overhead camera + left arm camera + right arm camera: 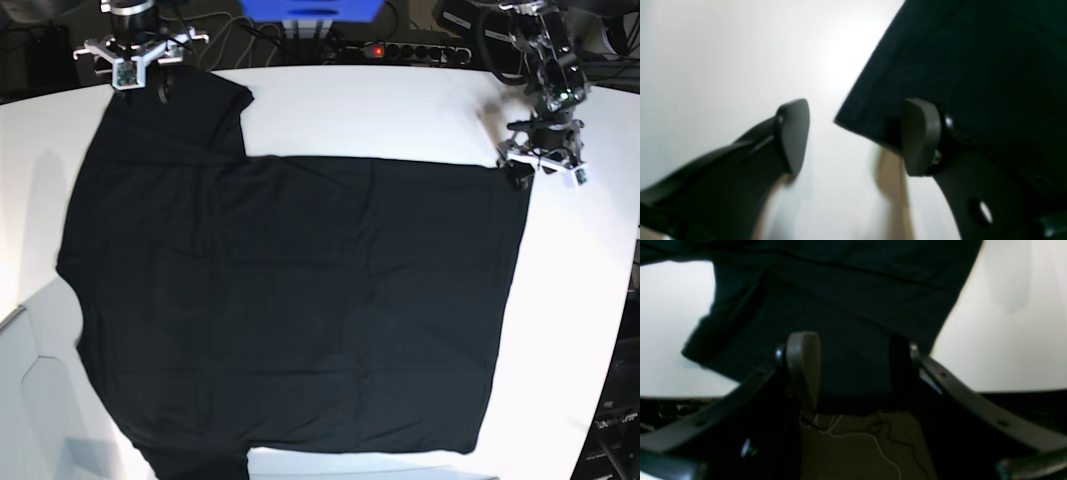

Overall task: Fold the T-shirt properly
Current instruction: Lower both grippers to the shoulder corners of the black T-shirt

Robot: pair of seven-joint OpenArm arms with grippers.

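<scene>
The black T-shirt [300, 300] lies spread flat on the white table [400, 110], one sleeve reaching to the far left corner. My right gripper [140, 75] hovers at that sleeve. In the right wrist view its fingers [803, 363] stand wide apart, open, with the T-shirt [846, 290] lying between and beyond them. My left gripper [540, 165] sits at the shirt's far right corner. In the left wrist view it [857, 136] is open, the T-shirt [957, 50] corner lying by the right-hand finger and not pinched.
A power strip [400, 50] with a red light and a blue object [310, 8] lie beyond the table's far edge. Cables [853, 436] show on the floor below the table edge. A grey panel [40, 400] stands at the near left.
</scene>
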